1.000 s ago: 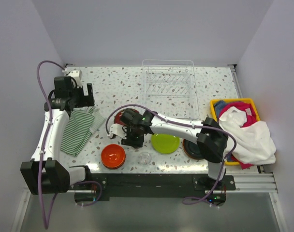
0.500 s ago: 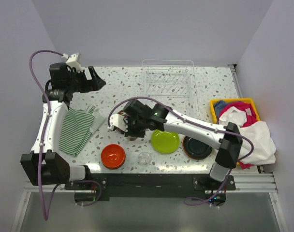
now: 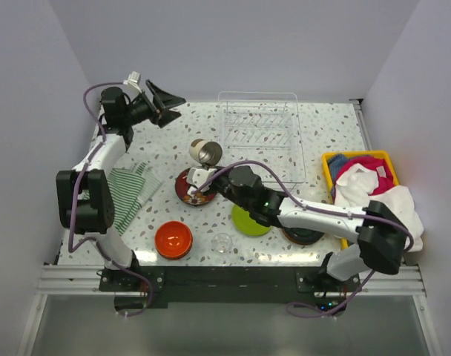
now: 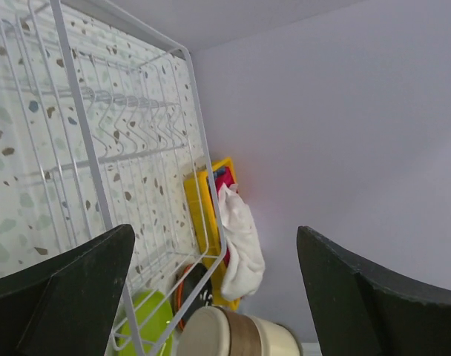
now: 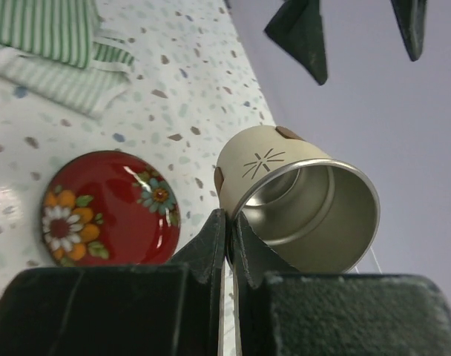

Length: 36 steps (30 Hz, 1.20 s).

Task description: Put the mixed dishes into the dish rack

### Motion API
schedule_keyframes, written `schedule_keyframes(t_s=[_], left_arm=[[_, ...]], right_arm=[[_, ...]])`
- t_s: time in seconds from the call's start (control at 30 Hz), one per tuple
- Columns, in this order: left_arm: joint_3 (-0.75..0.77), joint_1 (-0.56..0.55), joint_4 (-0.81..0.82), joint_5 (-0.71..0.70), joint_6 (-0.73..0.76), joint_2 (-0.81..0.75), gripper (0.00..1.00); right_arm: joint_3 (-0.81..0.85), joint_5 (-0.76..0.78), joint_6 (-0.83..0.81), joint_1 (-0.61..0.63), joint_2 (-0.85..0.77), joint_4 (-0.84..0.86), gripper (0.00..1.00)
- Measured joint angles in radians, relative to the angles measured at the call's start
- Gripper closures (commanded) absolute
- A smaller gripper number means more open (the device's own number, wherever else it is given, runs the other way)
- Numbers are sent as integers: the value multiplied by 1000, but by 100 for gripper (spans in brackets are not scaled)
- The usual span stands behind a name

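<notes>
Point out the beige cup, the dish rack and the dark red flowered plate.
beige cup [image 5: 257, 169]: right wrist view, on its beige outer wall.
dish rack [image 3: 259, 137]: top external view, on its bare wire floor.
dark red plate [image 5: 107, 194]: right wrist view, on its glossy red centre.

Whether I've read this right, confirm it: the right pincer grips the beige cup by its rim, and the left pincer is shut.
Not quite. The left pincer is open, not shut: the left wrist view shows its jaws wide apart, holding nothing, facing the dish rack. The right pincer does grip the beige cup by its rim.
</notes>
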Motion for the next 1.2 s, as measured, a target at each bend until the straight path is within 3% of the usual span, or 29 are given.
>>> schedule_keyframes(t_s=[0.13, 0.43, 0.87, 0.97, 1.07, 1.2], left_arm=[[-47, -35, 40, 27, -118, 39, 2], [-55, -94, 36, 48, -232, 75, 1], [-63, -112, -26, 61, -320, 108, 7], [-68, -113, -36, 65, -330, 108, 14], [-68, -113, -36, 73, -332, 108, 27], [-68, -114, -29, 73, -332, 108, 56]], right_arm=[[-80, 60, -83, -25, 121, 275, 100], [-79, 127, -240, -29, 251, 609, 100], [31, 193, -322, -38, 406, 669, 100], [62, 205, -325, -43, 441, 668, 100], [73, 220, -329, -45, 459, 666, 100], [78, 222, -329, -50, 463, 650, 100]])
